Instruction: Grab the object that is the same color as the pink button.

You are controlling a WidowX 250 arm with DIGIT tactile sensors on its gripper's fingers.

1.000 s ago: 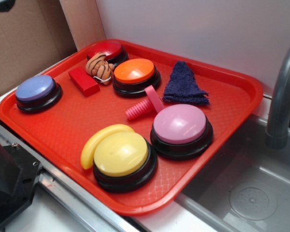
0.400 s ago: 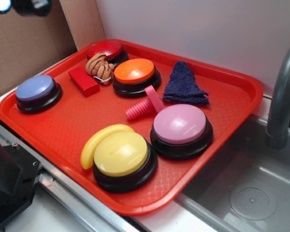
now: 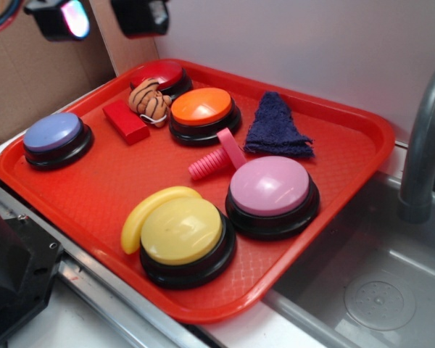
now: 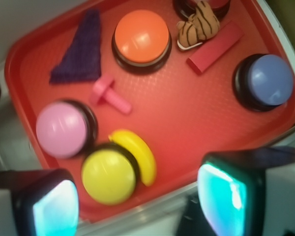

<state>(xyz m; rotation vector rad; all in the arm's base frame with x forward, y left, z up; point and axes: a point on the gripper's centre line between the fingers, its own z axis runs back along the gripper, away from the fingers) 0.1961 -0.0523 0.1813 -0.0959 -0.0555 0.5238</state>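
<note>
The bolt (image 3: 216, 157) lies on its side near the middle of the red tray (image 3: 348, 156), its ribbed shaft pointing toward the tray's front-left edge and its flat square head tipped up at the far end. It sits between the orange button (image 3: 202, 109) behind it and the pink button (image 3: 270, 187) in front, close to both but touching neither as far as the exterior view shows. In the wrist view the bolt (image 4: 109, 94) shows free tray on both sides of the shaft.

It looks like hollow moulded plastic: light, stiff, not fragile. The ribs should give grip, so I would close the fingers across the shaft near its middle. The head is thin and slanted and would likely twist out. Being so light, it may skid or roll on the tray if one finger touches first.

Just right of the head lies a dark blue cloth (image 3: 278, 127). Toward the front edge stands a yellow button (image 3: 183, 233) with a banana (image 3: 148, 210) curled against it. A red block (image 3: 125, 121) and a striped toy (image 3: 148, 100) lie toward the back-left corner, a blue button (image 3: 54, 134) at the left edge, a red button (image 3: 159, 75) at the back.

The gripper (image 3: 101, 14) hangs high above the back-left corner, well apart from the bolt, holding nothing, its fingers (image 4: 221, 199) spread wide.
</note>
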